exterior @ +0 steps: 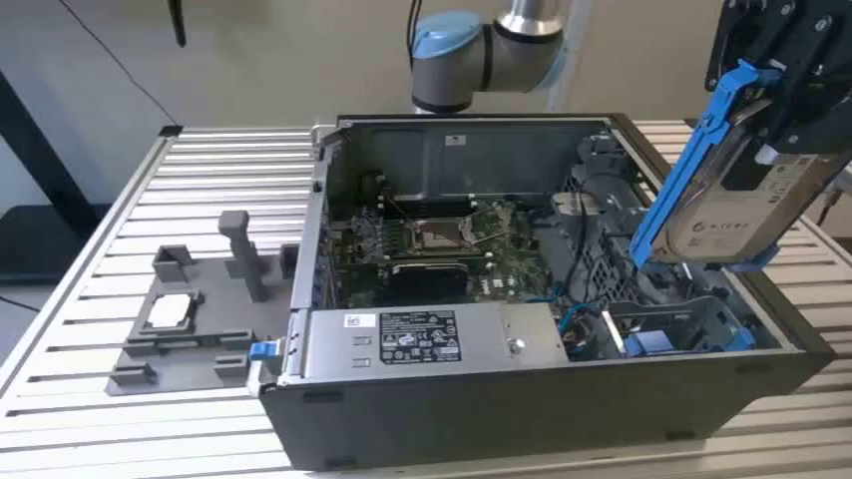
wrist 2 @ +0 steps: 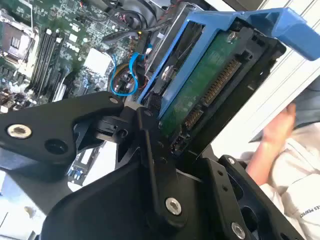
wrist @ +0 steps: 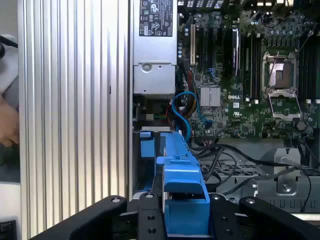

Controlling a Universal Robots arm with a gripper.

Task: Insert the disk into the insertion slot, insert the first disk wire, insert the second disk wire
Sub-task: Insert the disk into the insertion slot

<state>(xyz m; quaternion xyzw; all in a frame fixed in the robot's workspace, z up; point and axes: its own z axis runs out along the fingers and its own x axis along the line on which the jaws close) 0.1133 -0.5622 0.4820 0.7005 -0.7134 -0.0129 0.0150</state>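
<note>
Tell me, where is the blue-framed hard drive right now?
The disk is held tilted in the pincer at the exterior view's right, in the air just above the drive cage at that end of the open computer case.

The gripper point(exterior: 783, 120) runs off the exterior view's top edge and covers the upper end of the disk point(exterior: 719, 215) it clamps. In the second wrist view a person's hand point(wrist 2: 278, 131) (blurred) meets a white sleeve point(wrist 2: 296, 185) that runs out of frame.
</note>
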